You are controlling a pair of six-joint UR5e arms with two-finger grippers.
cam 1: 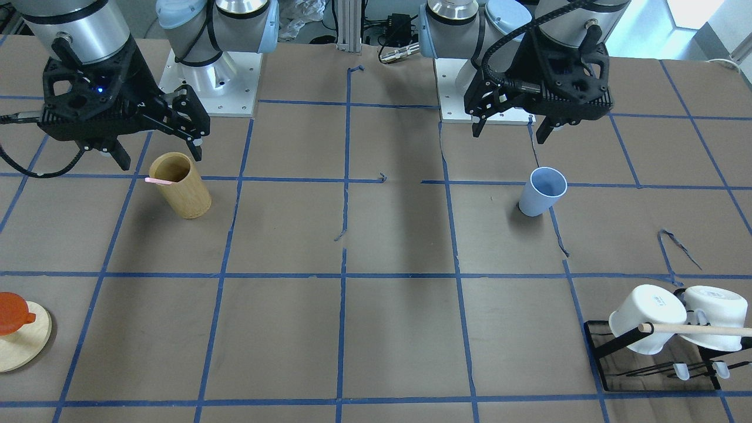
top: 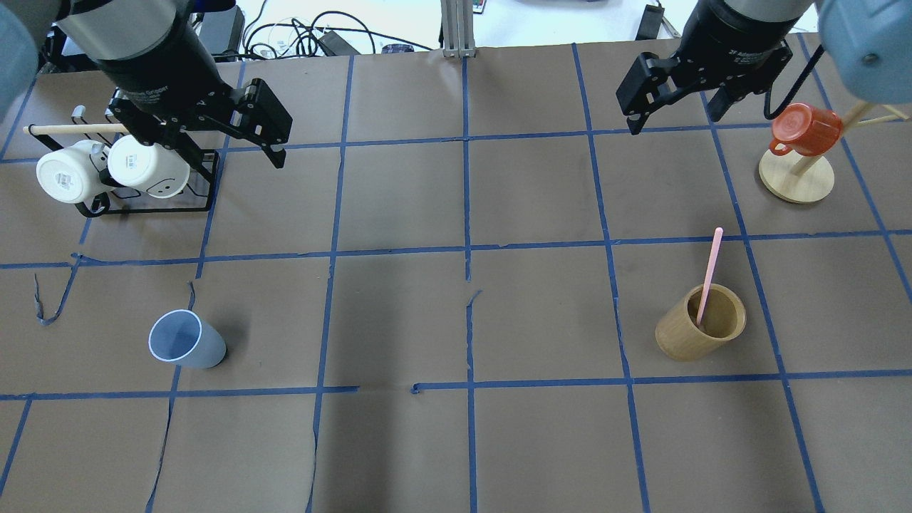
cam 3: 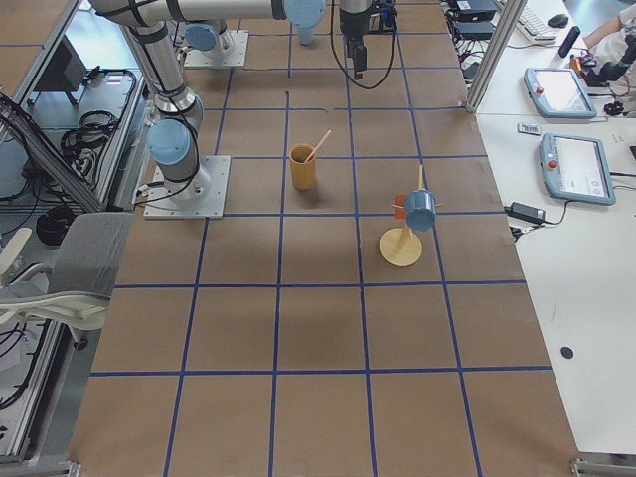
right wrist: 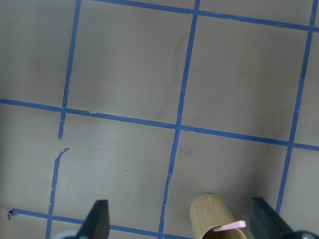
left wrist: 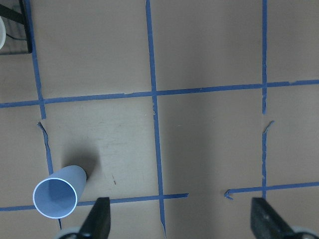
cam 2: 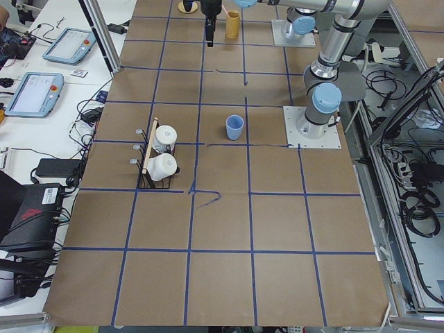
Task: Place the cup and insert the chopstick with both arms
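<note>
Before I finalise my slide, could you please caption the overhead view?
Pink chopstick leans in bamboo holder; blue cup stands upright, far apart.

Looking like a robotics lab: control tablets lying on a side bench, cables trailing beside the tape-gridded table

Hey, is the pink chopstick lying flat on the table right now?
No, the pink chopstick stands tilted inside the bamboo cup, with its upper end sticking out above the rim.

Brown-papered table with a blue tape grid. Sitting on it: blue cup, bamboo holder, black mug rack, round wooden stand.
</note>
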